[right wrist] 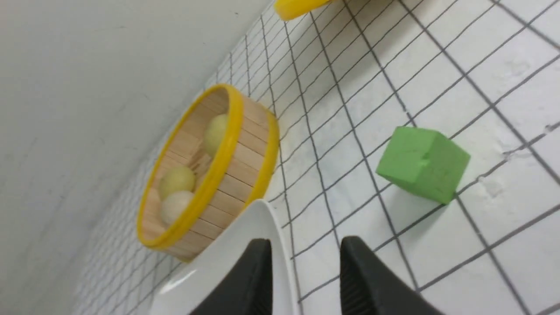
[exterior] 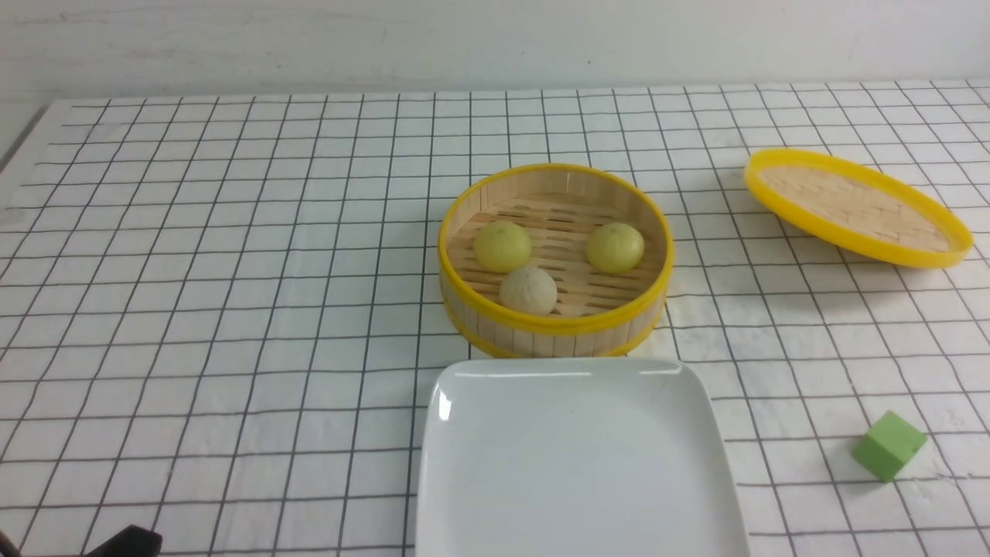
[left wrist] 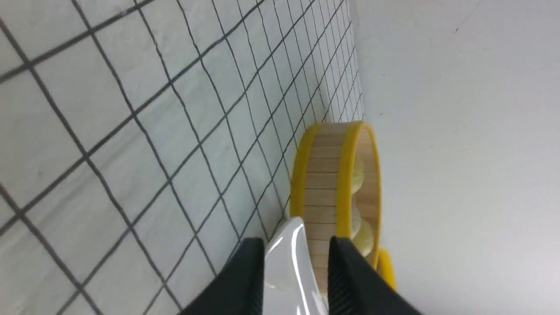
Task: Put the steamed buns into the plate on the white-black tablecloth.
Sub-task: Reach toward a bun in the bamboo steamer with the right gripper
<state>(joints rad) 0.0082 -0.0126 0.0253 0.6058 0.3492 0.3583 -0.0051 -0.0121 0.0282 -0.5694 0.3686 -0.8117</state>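
Observation:
Three steamed buns lie in a round yellow-rimmed bamboo steamer (exterior: 557, 323): two pale yellow ones (exterior: 503, 246) (exterior: 615, 247) and a greyish-beige one (exterior: 528, 290). The white plate (exterior: 572, 464) lies empty in front of the steamer on the white-black tablecloth (exterior: 232, 309). My left gripper (left wrist: 296, 245) is open and empty, low over the cloth, facing the plate's edge (left wrist: 291, 262) and the steamer (left wrist: 323, 183). My right gripper (right wrist: 305, 245) is open and empty beside the plate (right wrist: 227, 267), apart from the buns (right wrist: 177, 180). Neither gripper's fingers show in the front view.
The yellow-rimmed bamboo lid (exterior: 855, 205) lies tilted at the back right. A green cube (exterior: 888, 445) sits to the right of the plate, close to my right gripper (right wrist: 422, 162). A dark part (exterior: 128, 541) shows at the bottom left corner. A white wall stands behind.

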